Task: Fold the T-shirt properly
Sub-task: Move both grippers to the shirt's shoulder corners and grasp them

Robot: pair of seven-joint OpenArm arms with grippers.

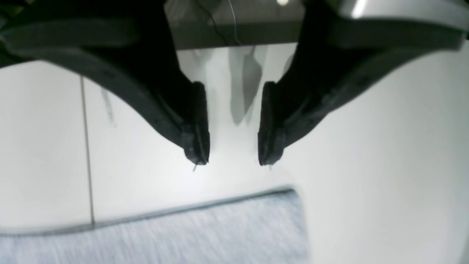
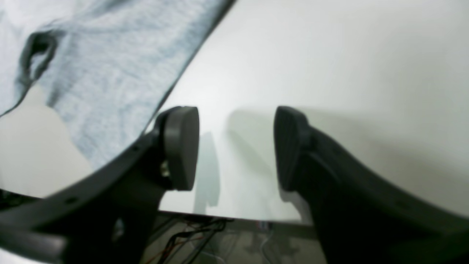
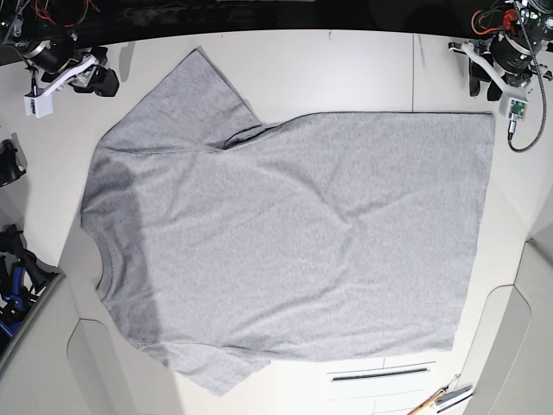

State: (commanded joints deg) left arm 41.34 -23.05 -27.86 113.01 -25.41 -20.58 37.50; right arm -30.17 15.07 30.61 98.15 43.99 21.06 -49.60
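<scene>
The light heather-grey short-sleeved cotton T-shirt [image 3: 294,233] lies spread flat on the white tabletop [image 3: 346,69], plain side up, no lettering visible. In the base view its ribbed crew neck [image 3: 97,259] sits at the left edge, straight hem at the right. One sleeve [image 3: 186,95] reaches toward the far left, the other [image 3: 216,367] toward the near edge. Soft creases run across the chest; a shadow darkens the fabric by the collar.

Left gripper [image 1: 233,159]: black, fingers apart w/ bare white table showing between them, nothing held. It hovers above the table just beside a corner of the shirt [image 1: 205,234]; in the left wrist view that grey corner lies below the fingertips, not touching. In the base view this arm [image 3: 501,60] sits at the far right, by the hem's far corner.

Right gripper [image 2: 236,146]: black, round pads [image 2: 181,146] well apart, empty. It hangs over bare table next to the shirt's edge [image 2: 110,73], near the table's rim; wires show under the rim. In the base view its arm [image 3: 65,73] is at the far left, just beside the far sleeve, apart from the cloth.

Misc.: a thin seam line [image 3: 412,78] crosses the table at the far right; a pen-like tool [image 3: 436,399] lies at the near right edge.
</scene>
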